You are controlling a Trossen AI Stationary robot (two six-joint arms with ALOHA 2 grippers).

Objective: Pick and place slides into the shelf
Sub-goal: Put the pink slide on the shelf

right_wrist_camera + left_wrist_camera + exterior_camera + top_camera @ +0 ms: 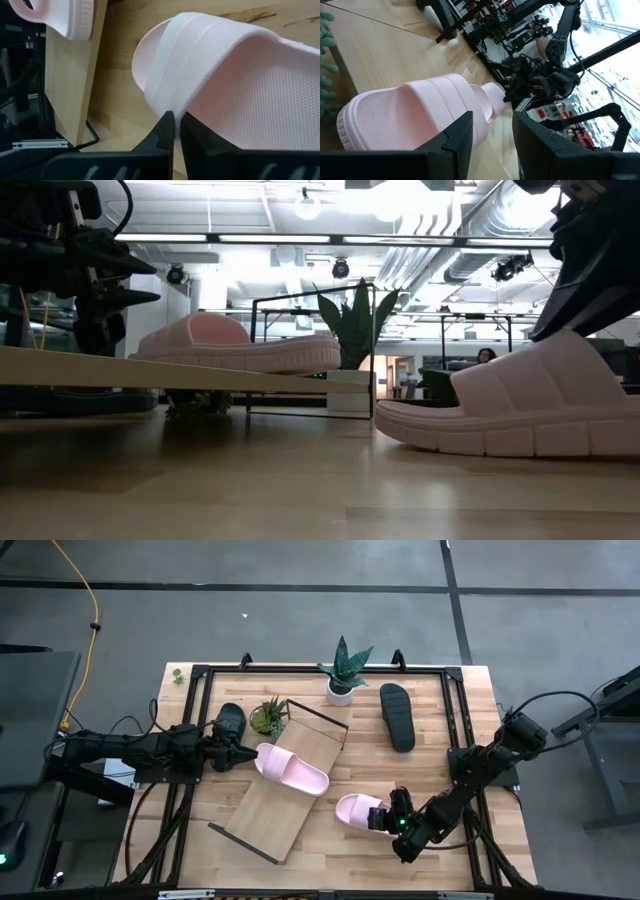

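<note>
- The shelf (283,790) is lying flat and skewed across the table's (470,730) middle, long axis running from 1 o'clock to 7 o'clock in the high view.
- One pale pink slide (291,768) is resting on the shelf's upper half, its toe end overhanging the board edge at 9 o'clock; the low view shows it (240,345) sitting on the raised board.
- The left gripper (243,753) is hovering just at that toe end, fingers (455,142) standing apart with a clear gap, clamped on nothing.
- The second pale pink slide (358,811) is sitting on the bare tabletop, off the shelf at about 4 o'clock from it.
- The right gripper (388,817) is pressing in at this slide; its fingers (167,131) are drawn nearly together, pinching the strap's edge (only a thin sliver of pink between them).
- One black slide (397,716) is lying at 1 o'clock on the table, well apart from the shelf.
- The other black slide (229,722) is lying at 10 o'clock, just beside a small potted succulent (269,717).
- A taller potted plant (343,672) is standing at 12 o'clock, near the table's far edge.
</note>
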